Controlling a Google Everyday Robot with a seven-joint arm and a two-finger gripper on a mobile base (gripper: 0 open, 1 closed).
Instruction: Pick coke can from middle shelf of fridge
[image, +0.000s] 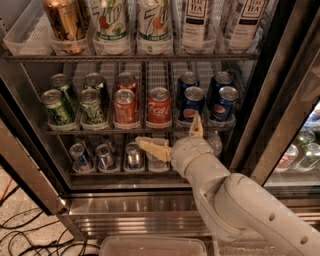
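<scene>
Hovering at the middle shelf front (wire rack, steel-framed fridge), tool spread wide.

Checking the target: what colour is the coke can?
Coke can: red, white script, camera view; open claw below it.
</scene>
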